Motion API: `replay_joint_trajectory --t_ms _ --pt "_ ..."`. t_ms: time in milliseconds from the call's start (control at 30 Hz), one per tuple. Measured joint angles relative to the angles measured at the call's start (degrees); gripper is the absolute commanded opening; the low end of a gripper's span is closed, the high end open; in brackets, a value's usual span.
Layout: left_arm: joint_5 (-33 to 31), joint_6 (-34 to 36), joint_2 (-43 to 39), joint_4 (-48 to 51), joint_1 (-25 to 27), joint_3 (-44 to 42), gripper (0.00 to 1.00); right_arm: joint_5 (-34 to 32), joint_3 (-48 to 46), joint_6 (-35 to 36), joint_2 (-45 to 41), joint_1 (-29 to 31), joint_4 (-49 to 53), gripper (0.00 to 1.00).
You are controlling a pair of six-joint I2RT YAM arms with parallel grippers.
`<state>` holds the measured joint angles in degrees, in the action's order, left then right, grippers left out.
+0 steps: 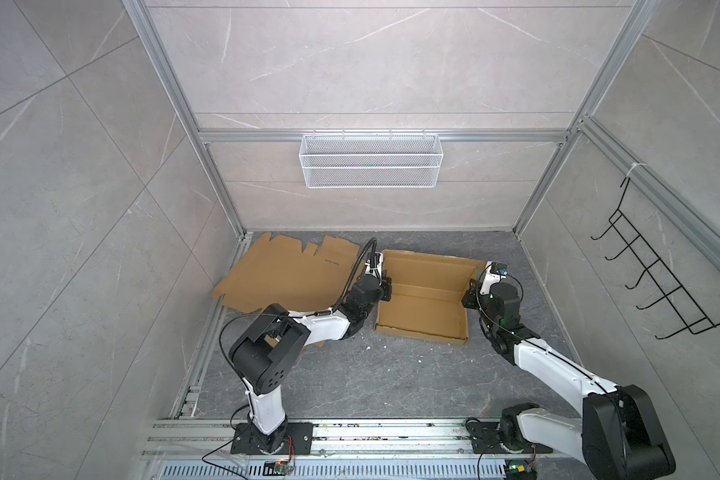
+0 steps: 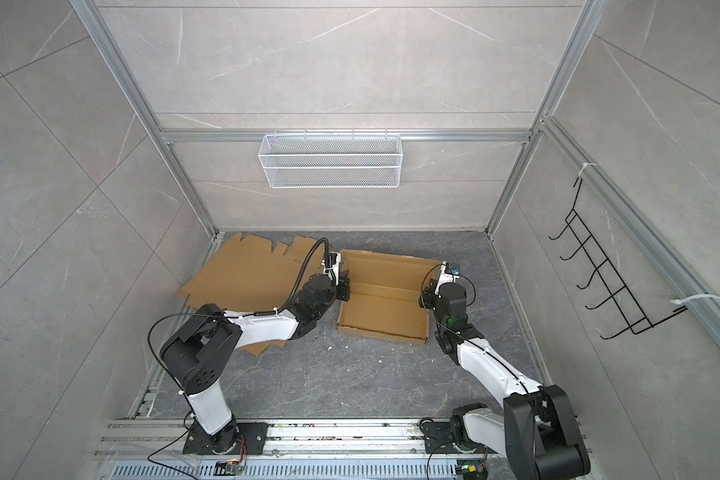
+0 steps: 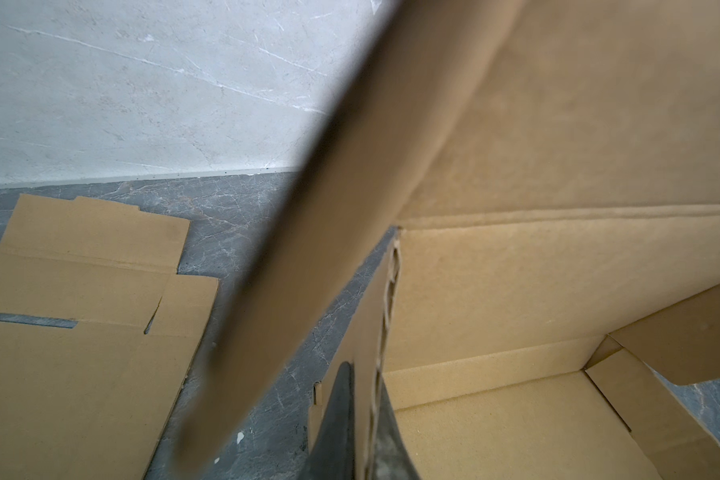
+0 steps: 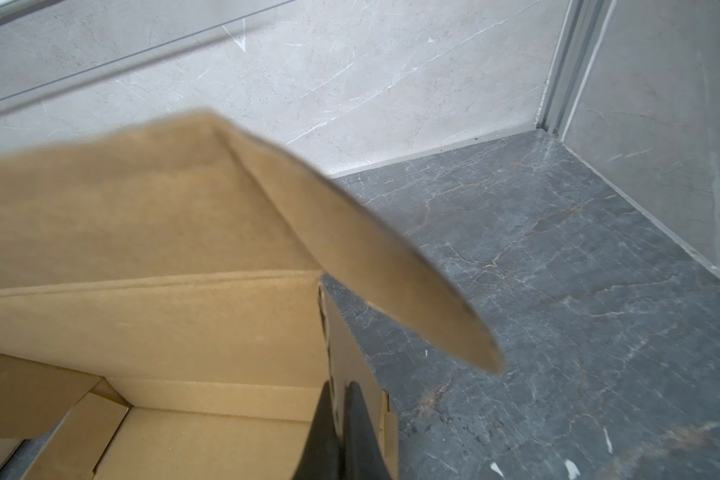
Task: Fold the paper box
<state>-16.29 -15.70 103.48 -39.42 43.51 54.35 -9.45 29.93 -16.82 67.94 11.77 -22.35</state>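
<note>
Surroundings, left to right. A stack of flat brown cardboard blanks (image 1: 283,274) (image 2: 246,278) (image 3: 59,353) is seen on the dark grey marble-patterned tabletop (image 1: 350,374), against the left rail at the far left. Its near edge is overlapped by the left arm. A white wire-mesh basket (image 1: 371,166) (image 2: 329,166) is hung on the far wall, above the middle. Small white scraps are scattered on the tabletop just near the box's near edge. A black wire hook rack (image 1: 657,274) (image 2: 612,274) is mounted on the right wall, well apart from everything else.

Task item. The half-formed brown corrugated-cardboard box (image 1: 422,316) (image 2: 383,311) (image 3: 495,415) (image 4: 184,332) is placed at mid-table, just right of the blanks. The tray is formed, with its walls upright. The lid panel is raised from the far wall and tilted back. Much of both wrist views is blocked by the lid's blurred side flaps.

Grippers. The left gripper (image 1: 385,286) (image 3: 364,382) is clenched on the box's left side wall near the far corner; the corrugated edge is seen pinched between both fingers. The right gripper (image 1: 470,293) (image 4: 339,388) is clenched likewise on the right side wall near its far corner. The box is thus spanned between the two grippers, one finger inside and one outside each wall.
</note>
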Motion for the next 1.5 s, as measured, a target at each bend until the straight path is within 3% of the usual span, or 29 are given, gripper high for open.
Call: replay_joint_trajectory --t_ms 367,667,933,1500 --pt "-3.2 2.8 1.0 -0.7 1.5 0.8 0.00 -2.9 -0.3 -1.4 -0.5 1.0 0.7 0.00" --pt "0.1 6.2 2.2 0.9 -3.5 5.8 0.00 -1.9 8.2 -2.8 9.4 1.3 -0.6 0.00" --pt "0.6 7.7 6.7 -0.3 -6.0 11.6 0.00 -1.7 12.2 -5.2 18.3 1.5 -7.5 0.00" --pt "2.5 4.1 7.0 -11.5 -6.5 1.6 0.00 -8.7 5.3 -7.2 18.4 6.2 -19.1 0.00"
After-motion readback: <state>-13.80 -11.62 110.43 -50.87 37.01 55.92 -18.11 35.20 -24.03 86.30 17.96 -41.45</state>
